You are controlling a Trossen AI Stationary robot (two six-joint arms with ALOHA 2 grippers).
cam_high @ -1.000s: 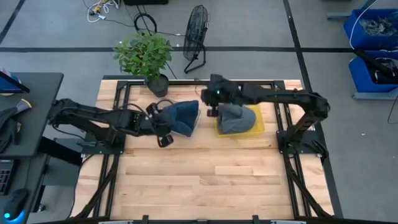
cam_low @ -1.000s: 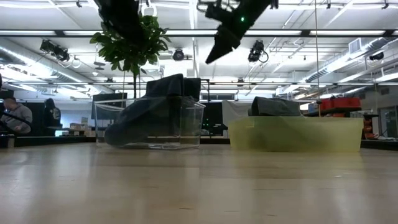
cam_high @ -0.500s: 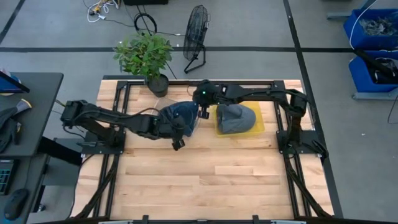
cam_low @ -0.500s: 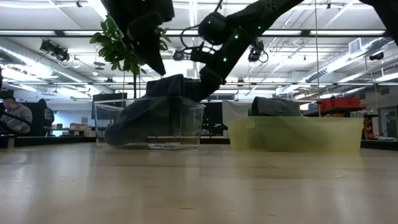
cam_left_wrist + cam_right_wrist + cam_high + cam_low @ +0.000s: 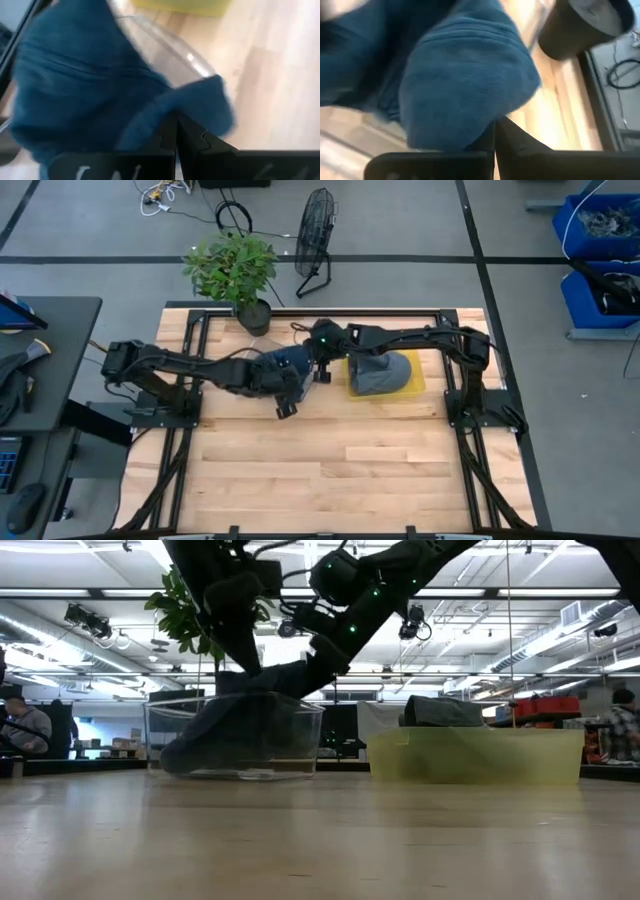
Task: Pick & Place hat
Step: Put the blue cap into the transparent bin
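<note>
Two grippers meet at your blue hat [image 5: 285, 366], which sits in the clear bin [image 5: 235, 738] left of the yellow tray [image 5: 418, 383]. Both wrist views show what overhead hides: left gripper [image 5: 176, 131] and right gripper [image 5: 494, 131] fingers pressed together, pinching hat fabric. Its long axis I cannot tell.

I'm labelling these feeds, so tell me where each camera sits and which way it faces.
High view: overhead, straight down; both arms meet over the blue hat in the clear bin.
Low view: table height, level toward the room; arms descend onto the bin.
Left wrist view: on the left arm, facing the hat past its dark fingers.
Right wrist view: on the right arm, facing the hat; the plant pot is beyond.
Shared: all four show the blue hat.
</note>
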